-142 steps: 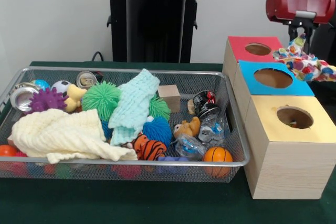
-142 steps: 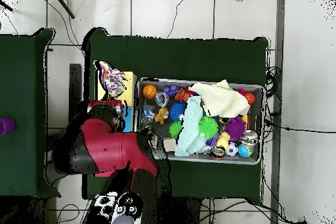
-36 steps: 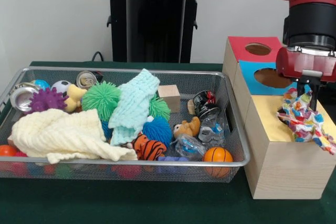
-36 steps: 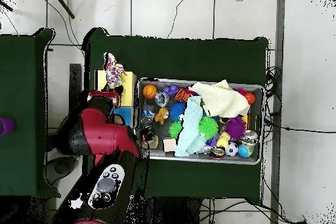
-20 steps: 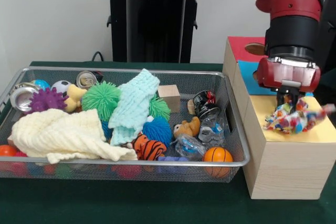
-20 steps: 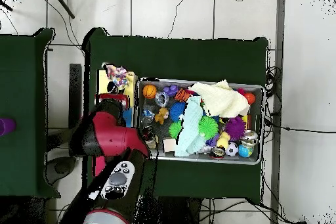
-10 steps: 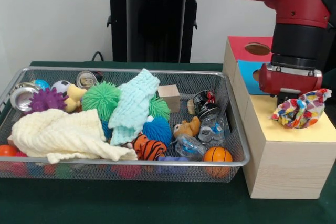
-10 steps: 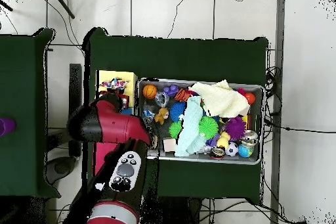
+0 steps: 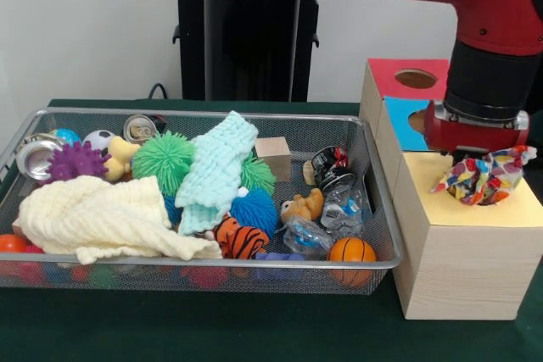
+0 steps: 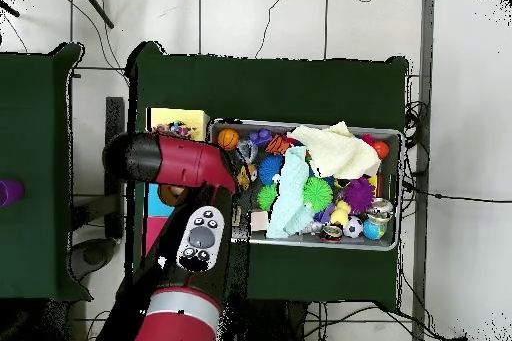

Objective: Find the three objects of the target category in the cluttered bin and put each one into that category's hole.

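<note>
1. The gripper stood low over the yellow box, at the end of the red arm; its fingers were hidden behind the cloth, so whether it was clenched or released could not be told.
2. A multicoloured cloth lay bunched on the yellow box's top, just beneath the gripper and covering the place of that box's hole.
3. The yellow box was the nearest of three in a row; behind it stood a blue box and a red box, each with a round hole in its top.
4. A wire bin stood on the green tabletop just beside the boxes.
5. In the bin, a cream cloth lay at the front left and a mint cloth was draped across the middle.
6. Near the bin's front right lay an orange ball, a tiger toy and a small bear.
7. A green spiky ball, a purple spiky ball and a wooden block lay farther back.
8. In the overhead view, the arm covered most of the boxes; only the yellow box showed clearly.
</note>
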Controlling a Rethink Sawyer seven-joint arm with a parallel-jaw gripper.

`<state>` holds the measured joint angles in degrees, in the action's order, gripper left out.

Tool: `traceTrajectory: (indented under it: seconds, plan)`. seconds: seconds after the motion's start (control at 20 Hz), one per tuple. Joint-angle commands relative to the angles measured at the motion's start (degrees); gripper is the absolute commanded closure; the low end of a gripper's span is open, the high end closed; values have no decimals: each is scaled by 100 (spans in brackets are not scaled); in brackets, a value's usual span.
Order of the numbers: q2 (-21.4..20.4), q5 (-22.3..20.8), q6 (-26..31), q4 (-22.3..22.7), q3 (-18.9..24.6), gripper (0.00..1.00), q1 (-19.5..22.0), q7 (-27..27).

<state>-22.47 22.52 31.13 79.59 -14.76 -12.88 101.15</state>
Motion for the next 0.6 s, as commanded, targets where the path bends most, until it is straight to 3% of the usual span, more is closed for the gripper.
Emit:
traceTrajectory:
  seconds: [0.05,0.3,0.4,0.45,0.6]
  plan:
    - [1042,-77,3474,883,851,100,474,1293]
    - [1353,-106,3266,787,782,100,421,1159]
    - [1469,-103,2639,777,697,100,336,1087]
    - [1512,-101,2568,775,814,100,433,832]
    - [1566,-155,2334,739,780,100,408,737]
